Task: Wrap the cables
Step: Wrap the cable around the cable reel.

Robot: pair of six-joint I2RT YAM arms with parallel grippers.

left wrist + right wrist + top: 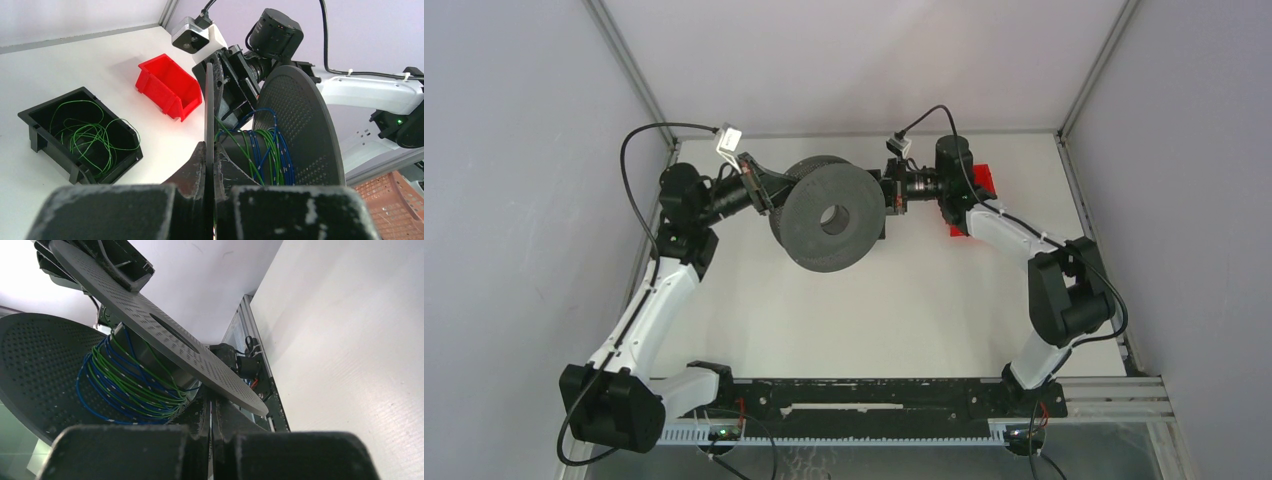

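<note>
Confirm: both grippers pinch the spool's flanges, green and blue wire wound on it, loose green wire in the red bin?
No. The left wrist view shows the loose green wire lying in the black bin, not the red bin. And only the left gripper pinches a flange. The rest stands.

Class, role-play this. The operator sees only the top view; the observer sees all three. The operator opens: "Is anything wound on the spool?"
Observer: Yes. Cables, green and blue, are wound round the core of the spool.
Operator: Are any left to wrap?
Observer: Yes. Loose cables, green, lie in a black bin on the table.
Operator: How is the left gripper holding?
Observer: The left gripper is shut on the rim of one flange.
</note>
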